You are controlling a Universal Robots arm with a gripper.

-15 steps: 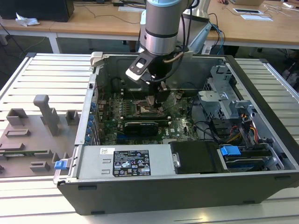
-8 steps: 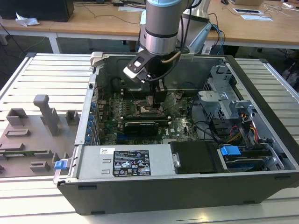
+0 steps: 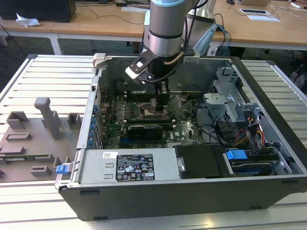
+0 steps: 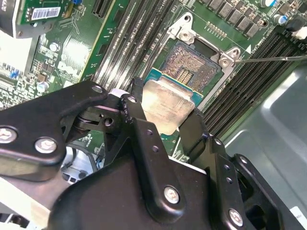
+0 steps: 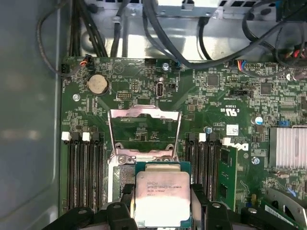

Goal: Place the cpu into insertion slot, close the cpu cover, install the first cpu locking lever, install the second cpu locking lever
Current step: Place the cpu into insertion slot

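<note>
1. The cpu [image 5: 162, 199], a small flat square chip with a pale silver-grey metal top and a green rim, is clamped between the two black fingers [image 5: 125, 203] of the gripper [image 5: 162, 194]. The jaws are narrow and press on opposite sides of the chip.
2. In the second wrist view the cpu [image 4: 165, 108] overlaps one edge of the insertion slot [image 4: 189, 64], a square bed of gold contacts. Most of that bed lies bare, so the chip is not seated. I cannot tell whether it touches the slot's rim.
3. The first wrist view gives the cpu cover [image 5: 145, 130], a thin silvery metal frame with an open window. It stands raised on the slot's edge away from the gripper, and the green motherboard [image 5: 144, 72] shows through its window.
4. The second wrist view offers a locking lever [image 4: 271, 58], a thin straight metal rod running from a corner bracket of the slot across the black memory slots [image 4: 129, 43].
5. In the first wrist view, memory slots flank the socket on both sides. A round silver coin cell [image 5: 97, 84] lies beyond the cover and a finned grey heat sink [image 5: 288, 146] sits well apart.
6. In the exterior view the grey robot arm [image 3: 165, 28] comes straight down with its wrist vertical. The gripper [image 3: 154, 103] sits low over the middle of the board inside the open dark-grey computer case [image 3: 192, 191].
7. The case lies on a pale slatted table [image 3: 48, 72], with grey fixture blocks [image 3: 45, 112] at the exterior view's left.
</note>
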